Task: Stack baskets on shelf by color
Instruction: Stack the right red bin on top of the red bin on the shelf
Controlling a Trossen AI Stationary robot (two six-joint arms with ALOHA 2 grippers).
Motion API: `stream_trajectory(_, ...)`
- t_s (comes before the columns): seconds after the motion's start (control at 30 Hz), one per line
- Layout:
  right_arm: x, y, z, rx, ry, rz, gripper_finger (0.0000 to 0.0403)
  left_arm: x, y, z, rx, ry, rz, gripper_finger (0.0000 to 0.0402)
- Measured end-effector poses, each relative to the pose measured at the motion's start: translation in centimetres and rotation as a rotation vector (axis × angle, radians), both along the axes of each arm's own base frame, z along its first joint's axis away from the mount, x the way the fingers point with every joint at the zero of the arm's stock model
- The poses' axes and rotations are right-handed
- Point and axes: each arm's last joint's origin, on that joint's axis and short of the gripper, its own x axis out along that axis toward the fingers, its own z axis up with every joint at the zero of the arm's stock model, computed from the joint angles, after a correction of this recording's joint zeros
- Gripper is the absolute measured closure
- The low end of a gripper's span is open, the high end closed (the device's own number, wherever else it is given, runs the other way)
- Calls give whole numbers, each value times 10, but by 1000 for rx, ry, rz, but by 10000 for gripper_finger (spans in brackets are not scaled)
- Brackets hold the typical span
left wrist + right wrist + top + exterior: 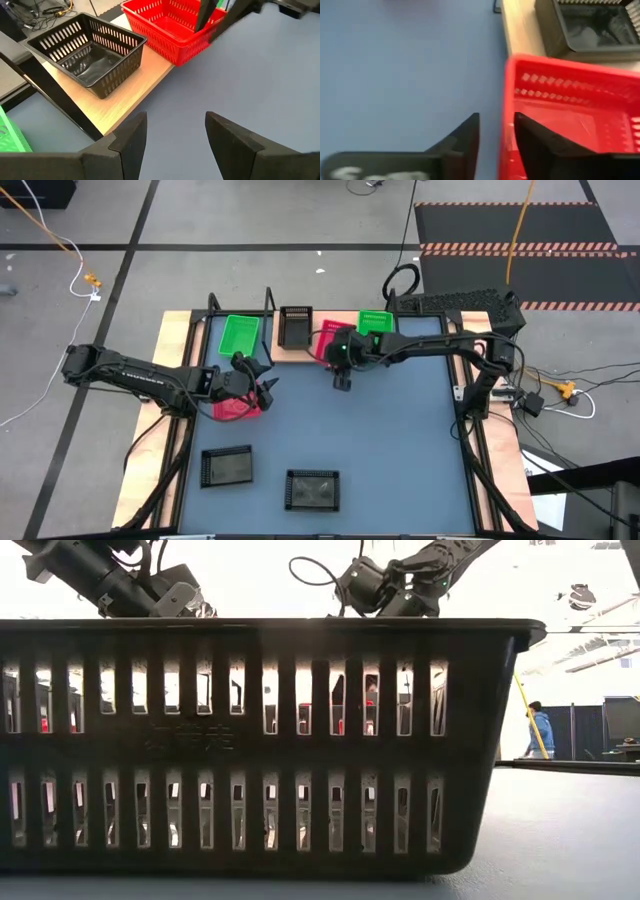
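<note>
Blue-grey tabletop (pixel 400 440) fills most of your workspace, with the light-wood shelf (pixel 135 92) along its far edge. Your sorting by color looks only partly done. One green basket (pixel 240 335) sits at the left arm's end of the shelf, and the shelf's black basket (pixel 295 327) stands beside it on the board. The shelf-edge red basket (pixel 165 30) comes next, part on the wood and part over the table. It looks halfway through being set down or shifted into its own color place. The right gripper (pixel 496 116) is right at that basket's near wall, but you cannot tell from these views whether it has a grip on it. Your left gripper (pixel 176 117) hovers over bare tabletop facing the shelf, its fingers partly open with nothing between them. It seems to be waiting or lining up for a pick. Just beneath that arm lies the table's red basket (pixel 232 410), probably the next candidate. A second green basket (pixel 375 321) shows behind the right arm, and you cannot tell whether it rests on the board. The nearer-left black basket (pixel 227 467) and the nearer-right black basket (pixel 313 488) stand well apart from the shelf. You can count two green, two red and three black, seven in all. Nested baskets would look like one from above, so some may be hidden.
</note>
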Motion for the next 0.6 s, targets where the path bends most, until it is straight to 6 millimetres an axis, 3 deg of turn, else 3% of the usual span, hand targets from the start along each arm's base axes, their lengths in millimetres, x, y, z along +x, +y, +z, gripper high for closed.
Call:
stream_trajectory(0.2, -7, -20, 0, 65, -22, 42, 390, 0, 0, 0, -4, -3, 3, 199)
stream_trajectory(0.43, -15, -44, 2, 73, -62, 58, 364, 0, 0, 0, -6, -4, 4, 199)
stream_trajectory(0.6, -18, -60, 6, 46, -113, 49, 377, 0, 0, 0, -6, -5, 5, 199)
